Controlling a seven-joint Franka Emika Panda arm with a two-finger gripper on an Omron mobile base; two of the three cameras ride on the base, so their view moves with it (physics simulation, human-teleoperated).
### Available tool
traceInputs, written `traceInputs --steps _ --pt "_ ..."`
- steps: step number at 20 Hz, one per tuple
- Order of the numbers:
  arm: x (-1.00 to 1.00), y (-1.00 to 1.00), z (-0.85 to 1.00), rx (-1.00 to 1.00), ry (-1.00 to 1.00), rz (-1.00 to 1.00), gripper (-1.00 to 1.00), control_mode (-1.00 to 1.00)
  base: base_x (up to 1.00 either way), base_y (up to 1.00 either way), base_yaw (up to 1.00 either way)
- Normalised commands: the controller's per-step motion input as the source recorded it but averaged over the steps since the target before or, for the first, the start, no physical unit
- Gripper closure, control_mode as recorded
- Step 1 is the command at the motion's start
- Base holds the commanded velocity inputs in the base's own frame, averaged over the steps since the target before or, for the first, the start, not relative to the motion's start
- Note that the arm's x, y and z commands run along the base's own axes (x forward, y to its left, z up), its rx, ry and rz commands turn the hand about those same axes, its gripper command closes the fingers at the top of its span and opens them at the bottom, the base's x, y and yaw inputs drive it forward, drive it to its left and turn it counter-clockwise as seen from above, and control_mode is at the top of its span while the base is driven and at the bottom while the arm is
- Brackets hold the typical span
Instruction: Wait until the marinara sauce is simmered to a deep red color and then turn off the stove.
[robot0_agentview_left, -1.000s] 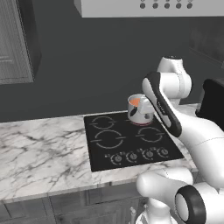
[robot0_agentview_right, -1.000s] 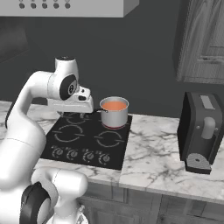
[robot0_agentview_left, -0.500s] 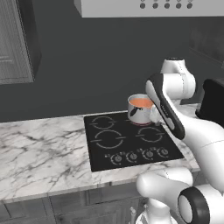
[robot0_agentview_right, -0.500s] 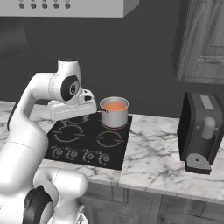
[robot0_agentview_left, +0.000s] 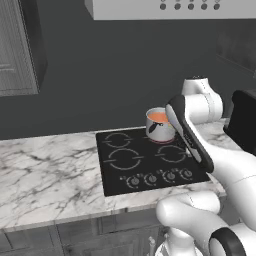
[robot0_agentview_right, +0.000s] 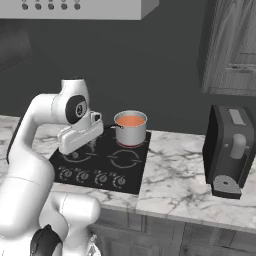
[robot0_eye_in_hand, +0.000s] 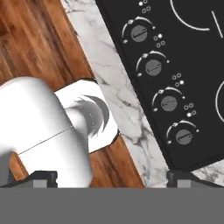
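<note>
The stove (robot0_agentview_left: 108, 167) is a black glass cooktop set in the marble counter, with a row of round knobs (robot0_agentview_left: 161, 177) along its front edge. On its back right burner stands a small steel pot (robot0_agentview_right: 131, 133) holding the marinara sauce (robot0_agentview_right: 130, 120), which looks orange-red. My gripper (robot0_agentview_right: 84, 148) hangs over the front left part of the stove (robot0_agentview_right: 135, 176), to the left of the pot and apart from it. In the hand view the knobs (robot0_eye_in_hand: 161, 85) run diagonally below my gripper (robot0_eye_in_hand: 111, 176), whose fingertips (robot0_eye_in_hand: 43, 177) stand wide open with nothing between them.
A dark coffee machine (robot0_agentview_right: 231, 150) stands on the marble counter (robot0_agentview_right: 172, 182) to the right of the stove. A range hood (robot0_agentview_right: 75, 7) hangs above, and wall cabinets (robot0_agentview_right: 232, 45) are at the upper right. Wooden floor (robot0_eye_in_hand: 39, 43) lies beyond the counter's front edge.
The hand has swung down and forward from beside the pot's handle toward the front of the stove. The pot has not moved.
</note>
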Motion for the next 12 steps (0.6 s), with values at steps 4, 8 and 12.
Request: traceInputs --steps 4,8,12 --pt "-0.18 0.0 -0.23 0.0 0.0 0.58 -1.0 -1.0 0.0 0.0 0.0" --pt "-0.03 0.0 -0.24 0.0 0.01 0.6 -1.0 -1.0 0.0 0.0 0.0" --pt "0.01 -0.02 -0.32 0.0 0.02 0.58 -1.0 -1.0 0.0 0.0 0.0"
